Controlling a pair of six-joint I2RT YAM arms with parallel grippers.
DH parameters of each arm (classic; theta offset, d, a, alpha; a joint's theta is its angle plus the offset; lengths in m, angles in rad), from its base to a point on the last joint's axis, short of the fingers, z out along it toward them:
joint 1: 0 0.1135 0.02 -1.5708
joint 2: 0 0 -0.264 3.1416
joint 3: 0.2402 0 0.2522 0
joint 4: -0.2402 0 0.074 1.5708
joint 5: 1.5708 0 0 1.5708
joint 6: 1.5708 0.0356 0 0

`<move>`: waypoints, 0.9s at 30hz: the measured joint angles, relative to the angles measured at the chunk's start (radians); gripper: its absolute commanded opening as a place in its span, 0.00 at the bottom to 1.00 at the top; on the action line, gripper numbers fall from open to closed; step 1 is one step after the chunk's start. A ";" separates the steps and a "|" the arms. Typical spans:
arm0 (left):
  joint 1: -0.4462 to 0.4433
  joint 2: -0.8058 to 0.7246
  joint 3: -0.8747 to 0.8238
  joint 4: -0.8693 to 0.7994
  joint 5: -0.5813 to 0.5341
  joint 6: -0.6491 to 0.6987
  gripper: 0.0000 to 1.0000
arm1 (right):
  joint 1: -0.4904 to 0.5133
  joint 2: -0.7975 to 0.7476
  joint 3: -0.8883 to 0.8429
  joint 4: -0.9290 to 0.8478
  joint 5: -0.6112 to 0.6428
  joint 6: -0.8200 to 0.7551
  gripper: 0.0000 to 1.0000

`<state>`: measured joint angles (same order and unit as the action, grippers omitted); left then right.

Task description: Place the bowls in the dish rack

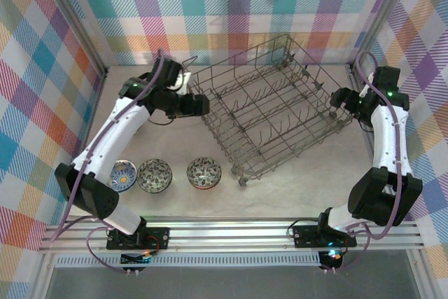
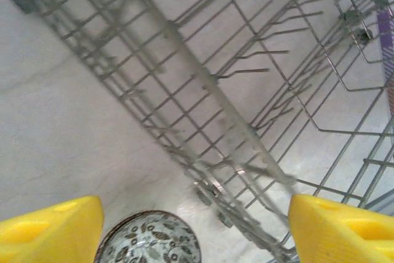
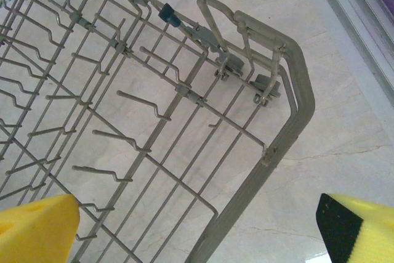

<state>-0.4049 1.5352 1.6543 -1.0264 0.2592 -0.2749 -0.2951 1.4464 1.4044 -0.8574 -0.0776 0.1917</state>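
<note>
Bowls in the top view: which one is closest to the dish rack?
The rightmost bowl of the three in the row, just off the near left corner of the dish rack. The middle bowl and the blue-patterned bowl lie farther left.

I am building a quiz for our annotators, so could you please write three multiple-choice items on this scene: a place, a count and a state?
1. Where are the bowls? A. On the table, on the near side of the dish rack. B. Inside it. C. Against the far wall.
2. How many bowls? A. One. B. Five. C. Three.
3. The left gripper is: A. Shut on a bowl. B. Open, empty. C. Shut on a wire.
Answers: 1A, the top view shows them on bare table; 2C, three stand in a row; 3B, its yellow fingers are wide apart, gripping nothing.
</note>
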 measured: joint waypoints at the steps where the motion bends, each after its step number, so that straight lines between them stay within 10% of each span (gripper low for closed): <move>1: 0.021 -0.018 -0.026 -0.013 0.002 0.008 0.71 | 0.006 -0.006 0.000 -0.005 0.003 -0.003 0.99; 27: -0.065 0.016 -0.474 -0.099 -0.045 -0.045 0.46 | 0.185 -0.014 -0.006 -0.058 0.083 -0.028 0.99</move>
<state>-0.4698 1.5509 1.1801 -1.1252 0.2142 -0.3195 -0.1097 1.4326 1.3979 -0.9154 0.0055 0.1638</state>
